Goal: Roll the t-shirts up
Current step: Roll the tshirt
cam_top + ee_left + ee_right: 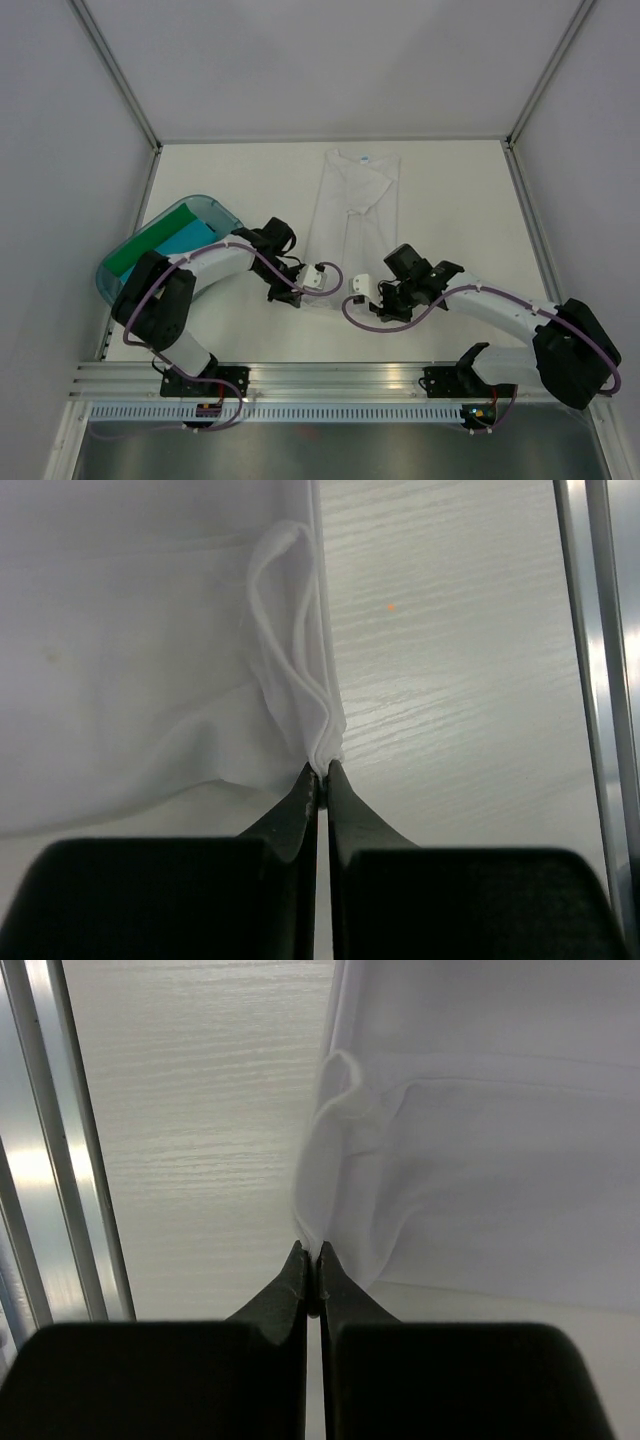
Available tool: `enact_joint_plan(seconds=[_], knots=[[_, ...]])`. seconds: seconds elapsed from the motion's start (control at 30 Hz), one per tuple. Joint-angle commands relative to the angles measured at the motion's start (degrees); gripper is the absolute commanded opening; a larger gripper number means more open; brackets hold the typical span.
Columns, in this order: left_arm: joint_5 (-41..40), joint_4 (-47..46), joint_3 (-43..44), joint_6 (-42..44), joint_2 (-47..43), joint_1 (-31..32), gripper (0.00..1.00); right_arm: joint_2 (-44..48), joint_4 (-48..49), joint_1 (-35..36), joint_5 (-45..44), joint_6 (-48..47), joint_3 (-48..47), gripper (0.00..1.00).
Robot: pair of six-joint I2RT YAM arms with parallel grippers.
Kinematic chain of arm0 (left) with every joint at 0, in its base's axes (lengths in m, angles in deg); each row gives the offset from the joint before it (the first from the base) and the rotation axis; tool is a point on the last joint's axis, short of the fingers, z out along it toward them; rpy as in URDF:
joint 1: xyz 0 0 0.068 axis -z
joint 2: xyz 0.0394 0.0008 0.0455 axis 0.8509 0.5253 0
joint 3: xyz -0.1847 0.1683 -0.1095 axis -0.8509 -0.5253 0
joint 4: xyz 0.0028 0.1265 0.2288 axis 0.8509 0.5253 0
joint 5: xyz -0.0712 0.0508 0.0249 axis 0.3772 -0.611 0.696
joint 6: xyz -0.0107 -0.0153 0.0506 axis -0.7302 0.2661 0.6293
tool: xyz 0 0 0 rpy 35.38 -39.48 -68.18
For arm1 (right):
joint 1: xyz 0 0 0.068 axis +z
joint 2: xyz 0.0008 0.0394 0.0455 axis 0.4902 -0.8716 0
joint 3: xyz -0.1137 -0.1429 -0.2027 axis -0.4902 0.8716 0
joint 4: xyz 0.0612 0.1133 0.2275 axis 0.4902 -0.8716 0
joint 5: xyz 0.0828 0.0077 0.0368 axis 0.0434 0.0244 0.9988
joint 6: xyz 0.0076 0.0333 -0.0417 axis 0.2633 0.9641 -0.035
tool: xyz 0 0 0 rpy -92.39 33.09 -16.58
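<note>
I am working over a pale table (230,180) with a faint wood grain, and plain grey-white walls (330,60) are closing it in on three sides, with an aluminium rail (340,378) running along the near edge by my bases. The white t-shirt (350,230) is lying flat in the middle of the table, folded narrow, its blue neck label (364,157) pointing to the far wall. My left gripper (320,772) is pinching the near hem at the shirt's left corner, fingers pressed together on a folded loop of cloth. My right gripper (310,1258) is nipping the hem's other corner, likewise closed. At the left a teal tub (108,283) is holding a green tee (150,245) and a light blue tee (185,240); my left arm is crossing its near side and hiding part of it.
</note>
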Motion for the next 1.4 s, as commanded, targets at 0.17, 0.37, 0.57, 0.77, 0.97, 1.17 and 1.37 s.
enact_joint_plan(seconds=[0.17, 0.37, 0.57, 0.77, 0.97, 1.17, 1.37], knots=[[6.7, 4.6, 10.0, -2.6, 5.6, -3.0, 0.02, -4.4, 0.6, -3.8, 2.4, 2.5, -3.6, 0.01], [5.9, 8.3, 8.9, 1.4, 5.6, -3.8, 0.02, -7.3, -2.9, -5.9, 4.6, -0.7, -5.7, 0.0], [7.5, 8.3, 8.0, -5.9, 6.2, -2.3, 0.02, -5.5, -2.3, -5.4, 4.5, -2.2, -3.6, 0.0], [10.5, 8.2, 8.5, -12.8, 4.3, -1.9, 0.03, -4.8, -7.2, -5.1, 4.5, -6.7, -5.9, 0.0], [6.1, 5.5, 0.1, -7.0, 1.9, 0.8, 0.3, -3.4, -5.4, -0.1, -1.7, -8.2, -1.0, 0.0], [3.8, 4.4, -1.6, -5.6, -0.5, 1.7, 0.5, -2.6, -1.4, 3.3, -4.8, -5.1, 0.7, 0.15], [1.7, -1.1, -5.0, -4.1, -5.9, 2.5, 0.56, 0.2, -1.8, 3.2, -5.7, -4.6, 2.0, 0.3]])
